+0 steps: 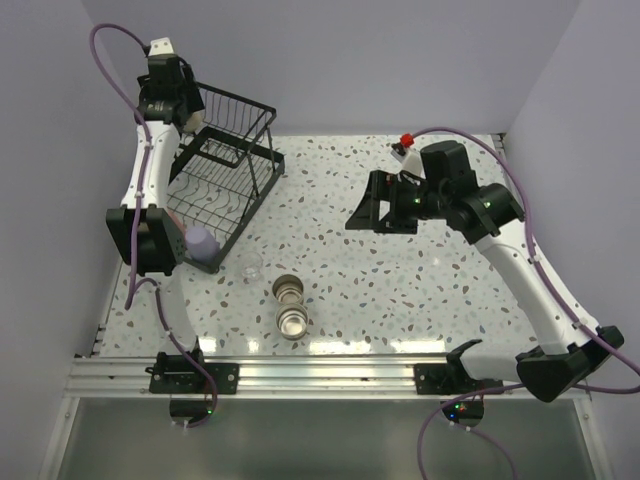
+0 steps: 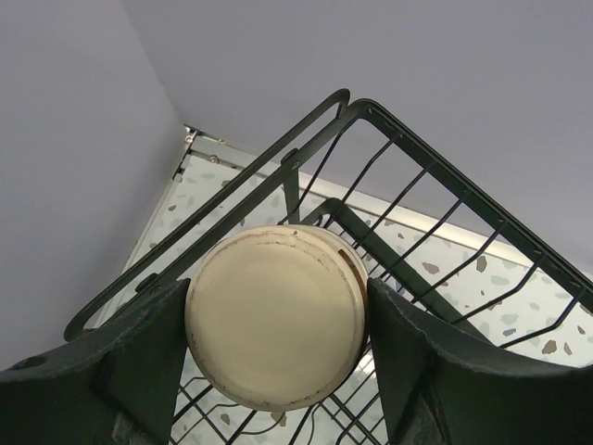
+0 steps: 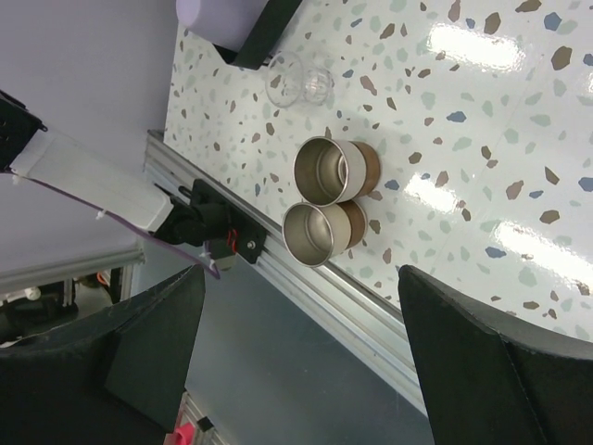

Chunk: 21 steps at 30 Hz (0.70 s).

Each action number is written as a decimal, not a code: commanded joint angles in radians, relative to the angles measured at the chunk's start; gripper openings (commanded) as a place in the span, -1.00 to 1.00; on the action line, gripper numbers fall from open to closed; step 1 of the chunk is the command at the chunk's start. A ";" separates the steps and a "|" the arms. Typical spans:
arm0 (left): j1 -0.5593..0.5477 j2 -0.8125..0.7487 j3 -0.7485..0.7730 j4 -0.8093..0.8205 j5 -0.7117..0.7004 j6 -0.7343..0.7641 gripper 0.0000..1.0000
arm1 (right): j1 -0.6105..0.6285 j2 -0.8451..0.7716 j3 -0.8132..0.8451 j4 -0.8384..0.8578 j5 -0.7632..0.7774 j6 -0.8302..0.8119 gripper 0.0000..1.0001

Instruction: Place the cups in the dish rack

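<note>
My left gripper [image 1: 188, 118] is shut on the tan cup [image 2: 275, 315], whose base faces the wrist camera. It holds the cup above the deep basket of the black wire dish rack [image 1: 232, 165], and the rack's wires [image 2: 422, 153] show below the cup. The lavender cup [image 1: 203, 243] stands by the rack's near corner, with the clear glass cup [image 1: 251, 265] to its right. Two steel cups [image 1: 288, 290] [image 1: 293, 322] stand together near the front edge. My right gripper [image 1: 372, 212] is open and empty above mid-table. The red-pink cup and a third steel cup are out of view.
A white piece with a red tip by the right gripper is part of the right arm. An aluminium rail [image 1: 320, 375] runs along the table's front edge. In the right wrist view the steel cups [image 3: 326, 199] sit close to that rail [image 3: 306, 287].
</note>
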 commanded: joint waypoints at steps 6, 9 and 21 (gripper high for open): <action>0.007 0.013 0.034 0.021 -0.054 0.004 0.80 | -0.017 -0.001 0.030 0.005 -0.001 -0.013 0.78; 0.007 0.002 0.039 0.019 -0.073 -0.008 1.00 | -0.022 -0.008 0.024 0.007 -0.006 -0.009 0.78; 0.005 -0.154 0.057 0.047 -0.094 -0.017 1.00 | -0.022 -0.032 0.001 0.018 -0.007 0.006 0.76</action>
